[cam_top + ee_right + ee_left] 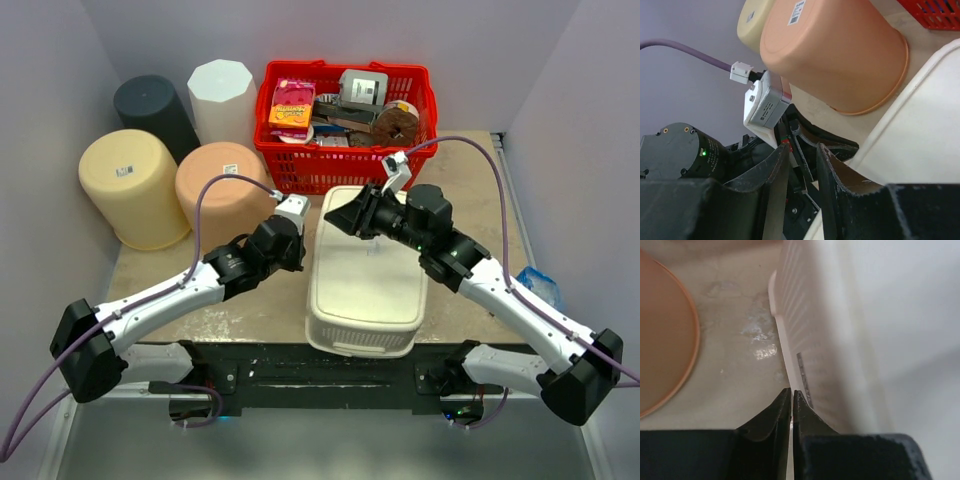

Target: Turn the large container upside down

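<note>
The large container (365, 270) is a white bin that lies base up in the middle of the table, with its rim down on the tabletop. My left gripper (297, 240) sits against its left side. In the left wrist view the jaws of my left gripper (791, 391) are pressed together, with the tips right at the bin's rim (781, 347). My right gripper (345, 218) hovers over the far left part of the bin's base. In the right wrist view my right gripper (802, 146) stands open, with nothing between its fingers.
An upturned orange bucket (222, 180) and a yellow one (130, 185) stand left of the bin. A white tub (222, 95) and a dark one (152, 105) are behind them. A red basket (270, 150) full of packets stands just behind the bin.
</note>
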`<state>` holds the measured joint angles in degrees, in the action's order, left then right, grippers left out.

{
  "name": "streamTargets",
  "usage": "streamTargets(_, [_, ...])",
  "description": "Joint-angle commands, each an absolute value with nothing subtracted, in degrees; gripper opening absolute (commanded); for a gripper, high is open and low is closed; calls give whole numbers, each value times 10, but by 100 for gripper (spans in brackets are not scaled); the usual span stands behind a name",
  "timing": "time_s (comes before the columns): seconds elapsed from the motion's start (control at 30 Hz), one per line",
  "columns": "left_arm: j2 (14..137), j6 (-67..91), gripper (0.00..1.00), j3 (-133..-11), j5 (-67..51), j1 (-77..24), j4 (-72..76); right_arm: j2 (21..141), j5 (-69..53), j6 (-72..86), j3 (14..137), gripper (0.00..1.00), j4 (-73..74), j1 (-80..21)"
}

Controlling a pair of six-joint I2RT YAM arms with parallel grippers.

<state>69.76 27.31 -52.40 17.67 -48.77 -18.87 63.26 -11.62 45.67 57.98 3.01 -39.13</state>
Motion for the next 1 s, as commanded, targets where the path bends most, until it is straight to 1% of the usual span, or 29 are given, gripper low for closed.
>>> streamTargets(0.0, [704,302,10,-523,125,-490,-131,633,-127,460,573,33,14,-394])
streamTargets(0.17, [722,311,9,-518,126,-490,-120,638,-108,444,561,33,43,-395])
streamTargets(0.23, [724,313,9,-525,134,-489,-129,625,-74,435,576,33,76,-395])
streamTargets(0.27, [716,311,9,-526,134,-489,-134,620,-54,419,585,34,125,-394])
streamTargets(0.3, [709,309,13,-529,135,-489,-135,612,-3,409,611,36,156,-395])
streamTargets(0.33, [701,302,18,-531,134,-489,-138,599,26,389,627,40,190,-395])
streamTargets(0.37, [683,300,24,-534,134,-489,-142,594,59,381,643,51,261,-393])
streamTargets(0.4, [673,296,33,-540,130,-489,-143,590,126,373,675,68,297,-393])
streamTargets(0.43, [654,292,37,-544,129,-489,-146,585,158,367,688,73,330,-394])
streamTargets(0.47, [644,291,40,-547,127,-489,-149,582,188,367,699,76,394,-392])
streamTargets(0.5, [635,290,48,-553,125,-490,-151,580,244,371,712,81,422,-389])
streamTargets(0.53, [619,287,51,-556,122,-489,-151,575,260,386,714,82,446,-384])
streamTargets(0.57, [613,285,59,-559,117,-489,-148,563,267,391,704,83,475,-368])
streamTargets(0.63, [603,273,67,-559,80,-489,-135,547,266,401,686,86,492,-343])
streamTargets(0.67, [605,271,70,-559,64,-489,-122,528,261,402,665,87,501,-310])
streamTargets(0.77, [626,268,73,-555,8,-490,-93,503,231,393,634,93,512,-240])
streamTargets(0.8, [634,269,74,-552,-16,-490,-88,501,221,389,626,94,512,-230])
streamTargets(0.97, [689,277,74,-545,-42,-490,-55,510,103,381,562,98,456,-214])
